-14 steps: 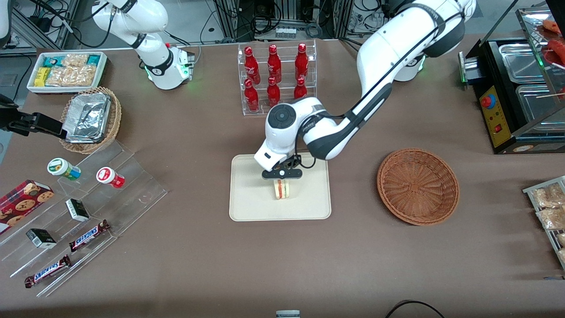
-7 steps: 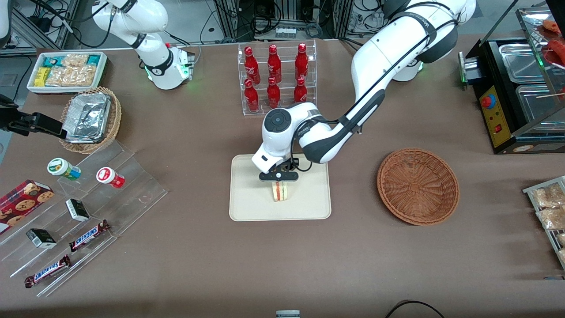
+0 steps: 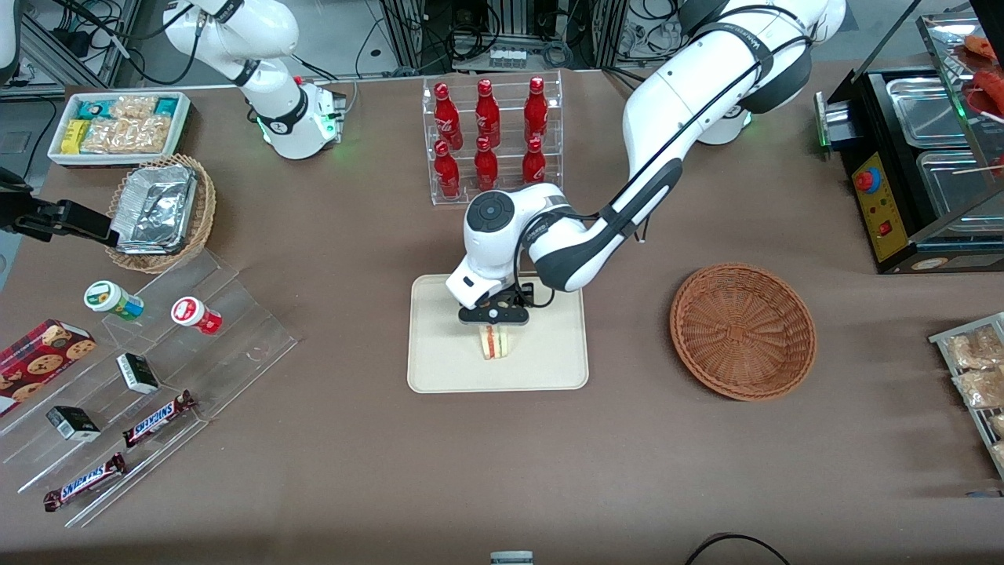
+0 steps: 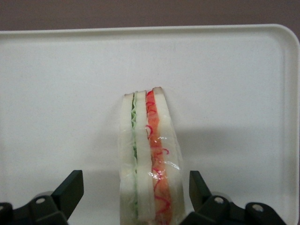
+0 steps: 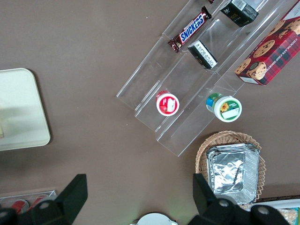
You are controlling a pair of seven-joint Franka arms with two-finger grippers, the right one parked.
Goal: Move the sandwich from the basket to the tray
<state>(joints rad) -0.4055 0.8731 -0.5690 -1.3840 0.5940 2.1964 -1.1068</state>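
Front view, gripper (image 3: 493, 317): low over the middle of the tray, pointing straight down, just above the sandwich.
Jaws: spread wide, one on each side of the sandwich, a clear gap between each finger (image 4: 70, 190) and the bread; nothing grasped.
Sandwich (image 3: 493, 342): standing on the tray on one edge, cut face up, near the tray's centre.
Sandwich up close (image 4: 150, 159): pale bread slices with a green layer and a red-orange layer between them, wrapped in clear film, resting on the tray floor.
Tray (image 3: 439, 361): cream, rectangular, rounded corners, flat on the brown tablecloth near the table's middle; bare apart from the sandwich.
Tray from the wrist (image 4: 61, 93): low rim and one rounded corner in sight, brown cloth just outside it.
Basket (image 3: 743, 330): reddish-brown wicker bowl, well apart from the tray, toward the working arm's end of the table; holding nothing.
Bottle rack (image 3: 492, 137): clear stand of red bottles, farther from the front camera than the tray.
Foil basket (image 3: 161, 212): lighter wicker with foil packs, toward the parked arm's end.
Tray corner, right wrist view (image 5: 21, 112): cream edge showing beside the clear stepped shelf (image 5: 187, 89).
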